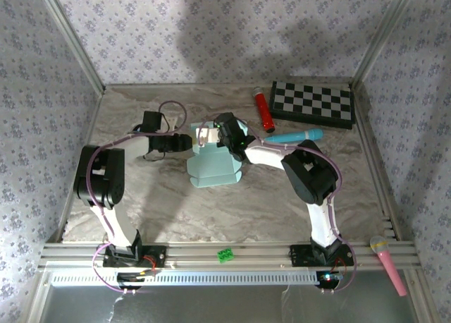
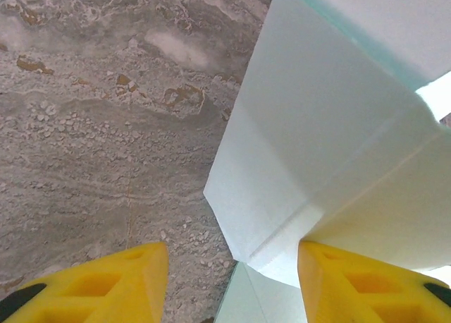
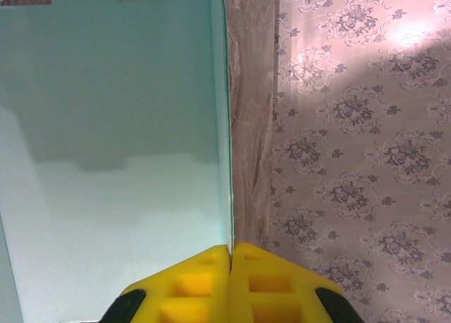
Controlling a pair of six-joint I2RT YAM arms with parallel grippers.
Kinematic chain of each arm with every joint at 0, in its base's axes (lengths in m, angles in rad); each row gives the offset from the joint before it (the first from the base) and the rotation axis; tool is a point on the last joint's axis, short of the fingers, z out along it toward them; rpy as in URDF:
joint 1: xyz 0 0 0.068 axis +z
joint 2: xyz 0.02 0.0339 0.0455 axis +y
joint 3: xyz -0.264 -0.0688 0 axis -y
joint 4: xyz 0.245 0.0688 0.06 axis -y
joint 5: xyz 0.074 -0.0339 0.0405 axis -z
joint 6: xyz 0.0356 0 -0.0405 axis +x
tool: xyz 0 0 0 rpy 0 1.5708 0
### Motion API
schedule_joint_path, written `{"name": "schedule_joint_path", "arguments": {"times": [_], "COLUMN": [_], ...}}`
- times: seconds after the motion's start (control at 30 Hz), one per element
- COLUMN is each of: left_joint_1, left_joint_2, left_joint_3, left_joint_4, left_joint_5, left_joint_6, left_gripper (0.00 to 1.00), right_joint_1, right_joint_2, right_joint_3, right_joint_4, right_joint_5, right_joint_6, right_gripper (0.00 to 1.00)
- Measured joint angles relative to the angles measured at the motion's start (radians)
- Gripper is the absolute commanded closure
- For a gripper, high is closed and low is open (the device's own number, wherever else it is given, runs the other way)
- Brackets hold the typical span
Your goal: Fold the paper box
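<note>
right fingers [image 3: 201,284] pinch box [image 3: 113,161] edge (left fingers [image 2: 99,281] apart).

You count: 1 paper box [image 1: 211,169] | 1 checkerboard [image 1: 312,103] | 3 toy microphones: red microphone [image 1: 266,115], teal microphone [image 1: 296,136], pink microphone [image 1: 389,265] | 1 small green piece [image 1: 225,254]

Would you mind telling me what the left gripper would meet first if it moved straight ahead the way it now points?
Most likely the paper box: its folded corner lies just ahead of the open left gripper, in line with its gap, though exact depth is unclear.
</note>
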Motion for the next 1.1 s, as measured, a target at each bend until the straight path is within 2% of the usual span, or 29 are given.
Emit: {"name": "schedule_joint_path", "arguments": {"times": [0.17, 0.47, 1.1], "left_joint_1": [-0.004, -0.006, -0.030], "left_joint_2": [-0.005, -0.053, -0.016], "left_joint_3": [-0.022, -0.084, -0.071], "left_joint_4": [0.043, 0.115, 0.159], "left_joint_5": [0.011, 0.023, 0.031], "left_joint_6": [0.000, 0.000, 0.000], "left_gripper": [0.54, 0.48, 0.49], "right_joint_1": [0.000, 0.000, 0.015], "right_joint_2": [0.000, 0.000, 0.000], "right_joint_3": [-0.005, -0.005, -0.047], "right_joint_4": [0.009, 0.011, 0.090], "right_joint_5": [0.004, 0.003, 0.027], "right_joint_6": [-0.001, -0.005, -0.027], "right_gripper": [1.00, 1.00, 1.00]}}
